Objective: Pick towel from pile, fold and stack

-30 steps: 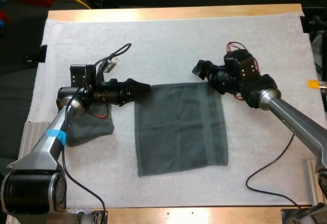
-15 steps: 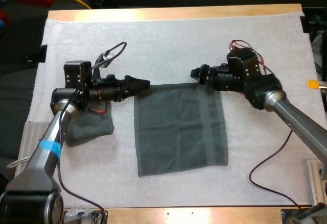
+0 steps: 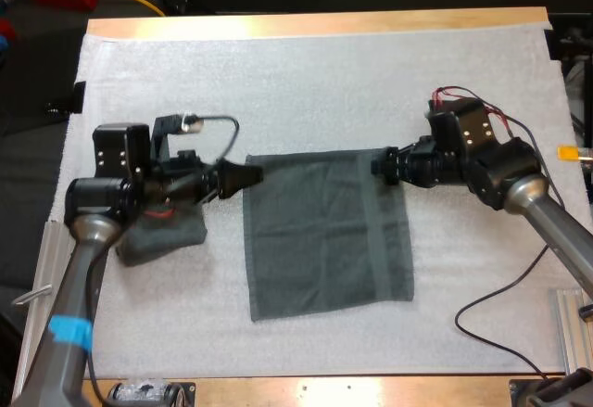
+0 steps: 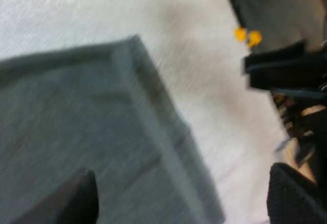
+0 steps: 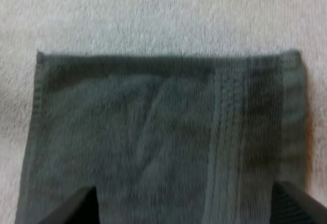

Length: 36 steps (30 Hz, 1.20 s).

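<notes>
Flat towel (image 3: 329, 235): dark grey-green, spread out at the middle of the white mat (image 3: 306, 82), edges roughly square to the table (image 3: 315, 23). A woven band is seen running near-to-far along its right side.

Second towel (image 3: 165, 236): same colour, lumped at the left of the mat, well apart from the flat towel and partly covered by the left arm. Whether it is folded or crumpled cannot be told.

Left gripper (image 3: 250, 176): moving well above the flat towel's far-left corner, pointing right. In the left wrist view its fingers (image 4: 76, 201) are seen spread wide, with towel cloth and a corner lying flat beneath them; nothing is pinched.

Right gripper (image 3: 380, 164): moving well above the flat towel's far-right corner, pointing left. In the right wrist view its fingers (image 5: 76, 206) are likewise spread apart over the towel, whose far edge is seen running straight across on the mat; no cloth is gripped.

There is no contact between fingertips and cloth.
</notes>
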Each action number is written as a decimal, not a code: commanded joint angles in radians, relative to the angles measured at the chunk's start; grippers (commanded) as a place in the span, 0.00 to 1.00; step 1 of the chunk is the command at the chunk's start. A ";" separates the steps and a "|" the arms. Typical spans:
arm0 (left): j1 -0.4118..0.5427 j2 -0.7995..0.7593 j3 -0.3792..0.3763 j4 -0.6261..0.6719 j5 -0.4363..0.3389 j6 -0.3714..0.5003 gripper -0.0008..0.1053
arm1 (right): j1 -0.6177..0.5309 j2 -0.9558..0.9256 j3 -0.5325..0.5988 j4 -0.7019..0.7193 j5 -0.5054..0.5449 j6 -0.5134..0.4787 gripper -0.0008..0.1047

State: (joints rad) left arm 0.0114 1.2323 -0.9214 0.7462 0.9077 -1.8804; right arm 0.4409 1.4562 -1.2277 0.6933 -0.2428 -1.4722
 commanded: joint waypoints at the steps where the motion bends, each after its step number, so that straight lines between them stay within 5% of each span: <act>1: 0.000 -0.032 -0.002 0.062 -0.039 0.051 0.63 | -0.007 -0.032 -0.003 0.042 0.000 -0.021 0.63; 7: -0.006 -0.146 -0.002 0.222 -0.136 0.134 0.63 | -0.007 -0.115 -0.003 0.146 0.000 -0.025 0.63; 14: -0.038 -0.283 -0.002 0.306 -0.192 0.136 0.63 | -0.007 -0.196 -0.003 0.233 0.004 -0.025 0.63; 24: -0.145 -0.464 -0.002 0.450 -0.370 0.136 0.63 | -0.007 -0.324 0.004 0.344 0.007 -0.025 0.63; 36: -0.144 -0.676 -0.002 0.623 -0.449 0.107 0.63 | -0.007 -0.575 0.246 0.342 0.007 0.063 0.63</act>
State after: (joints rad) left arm -0.1276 0.5616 -0.9214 1.3568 0.4703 -1.7640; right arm 0.4409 0.8961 -0.9844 1.0285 -0.2399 -1.4168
